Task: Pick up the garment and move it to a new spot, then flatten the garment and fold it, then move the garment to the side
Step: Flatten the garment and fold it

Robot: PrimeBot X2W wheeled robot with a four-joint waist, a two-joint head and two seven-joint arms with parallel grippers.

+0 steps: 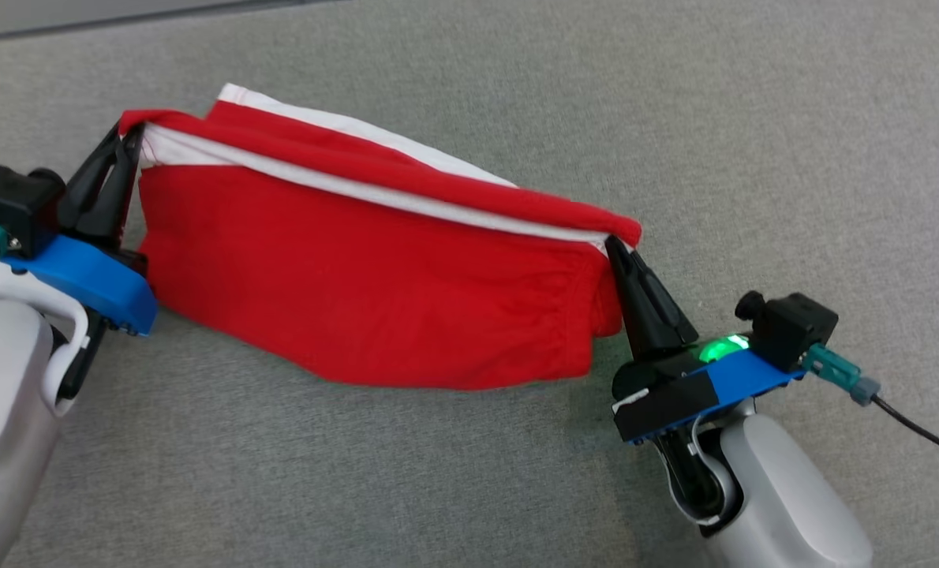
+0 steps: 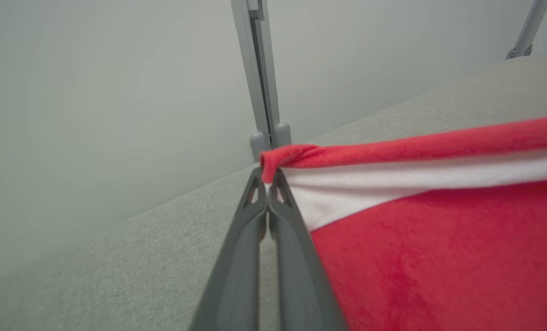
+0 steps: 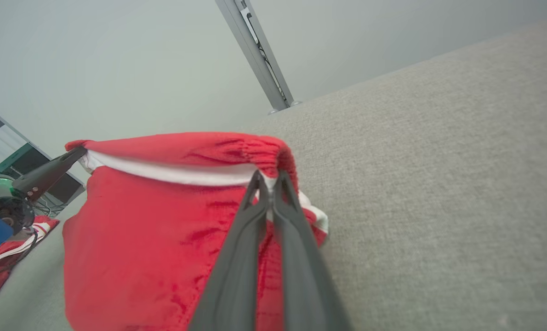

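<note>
A red garment (image 1: 375, 284) with a white band along its upper edge hangs stretched between two robot arms above a grey, cloth-covered bench (image 1: 753, 118). The left claw (image 1: 128, 136) is pinched tight on the garment's upper left corner. The right claw (image 1: 613, 241) is pinched tight on the upper right corner. The top edge runs taut between them, sloping down toward the right, and the body of the cloth drapes below. Its lower hem seems to touch the bench, though the head view does not make that certain.

As a judgement, the task is at an early stage. The garment is picked up and held by both corners, ready to be carried or laid out. It is not yet spread flat. Folding it and moving it aside are also left to do.

The left wrist view shows, close up, the two fingers pressed together with a roll of red fabric bunched over their tips. An upright grey metal post (image 2: 259, 69) stands behind, at the bench's far edge. The right wrist view shows the gathered, elastic-like puckering of the cloth at its corner. At its far left, past the bench edge, lies what may be another red and white cloth (image 3: 7, 250).
</note>
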